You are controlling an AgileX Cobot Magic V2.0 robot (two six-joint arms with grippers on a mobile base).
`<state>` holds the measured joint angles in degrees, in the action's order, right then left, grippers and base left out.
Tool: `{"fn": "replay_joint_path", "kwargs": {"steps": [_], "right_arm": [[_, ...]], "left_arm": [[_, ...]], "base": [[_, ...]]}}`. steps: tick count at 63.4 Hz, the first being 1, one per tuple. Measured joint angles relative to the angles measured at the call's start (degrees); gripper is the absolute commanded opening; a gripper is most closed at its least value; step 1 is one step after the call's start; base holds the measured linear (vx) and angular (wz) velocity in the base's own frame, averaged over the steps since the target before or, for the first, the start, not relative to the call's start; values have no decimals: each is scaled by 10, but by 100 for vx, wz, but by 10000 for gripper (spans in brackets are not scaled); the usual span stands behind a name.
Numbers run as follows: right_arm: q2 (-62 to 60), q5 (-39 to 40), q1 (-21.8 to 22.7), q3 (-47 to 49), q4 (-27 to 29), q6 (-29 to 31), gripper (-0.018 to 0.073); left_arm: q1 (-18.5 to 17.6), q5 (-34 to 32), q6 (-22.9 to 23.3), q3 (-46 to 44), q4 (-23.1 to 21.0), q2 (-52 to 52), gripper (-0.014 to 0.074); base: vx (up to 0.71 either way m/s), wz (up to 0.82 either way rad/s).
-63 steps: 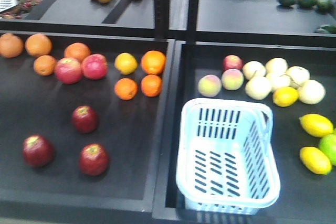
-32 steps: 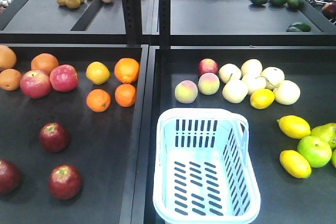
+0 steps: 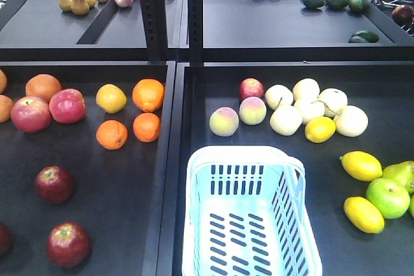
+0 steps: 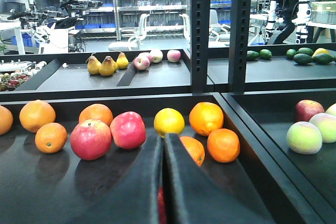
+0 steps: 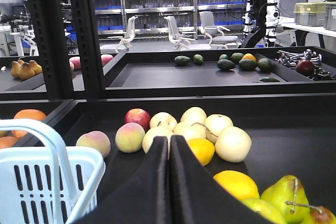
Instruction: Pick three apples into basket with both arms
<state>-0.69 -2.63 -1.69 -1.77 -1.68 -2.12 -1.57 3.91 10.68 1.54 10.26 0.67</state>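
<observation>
As I look down through the front camera, the biggest things are two black trays side by side, the left tray (image 3: 97, 179) and the right tray (image 3: 336, 250), split by a raised divider (image 3: 169, 179). The basket (image 3: 240, 154) stands in the right tray, just beside that divider, with its slotted bottom showing. Both hands are closed. The left gripper (image 4: 163, 139) has its fingers pressed tip to tip, and the right gripper (image 5: 168, 141) looks the same in its own wrist view. The apples lie in the left tray, so the divider stands between them and the basket. One (image 3: 54, 184) is mid-tray, one (image 3: 68, 244) is nearer me, and a third (image 3: 2, 238) is cut off by the left frame edge. Behind them sit two brighter red apples (image 3: 48, 109) and some oranges (image 3: 148, 94). Beyond the basket are peaches (image 3: 224, 121) and pale round fruit (image 3: 285, 119). To its right are lemons (image 3: 361, 165) and a green apple (image 3: 388, 197).
</observation>
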Motion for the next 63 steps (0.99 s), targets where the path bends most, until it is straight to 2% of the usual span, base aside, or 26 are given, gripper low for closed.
{"fn": "replay_joint_path", "kwargs": {"steps": [63], "right_arm": [[0,0,0,0,0,0,-9]], "left_arm": [[0,0,0,0,0,0,-6]], "base": [[1,0]]}}
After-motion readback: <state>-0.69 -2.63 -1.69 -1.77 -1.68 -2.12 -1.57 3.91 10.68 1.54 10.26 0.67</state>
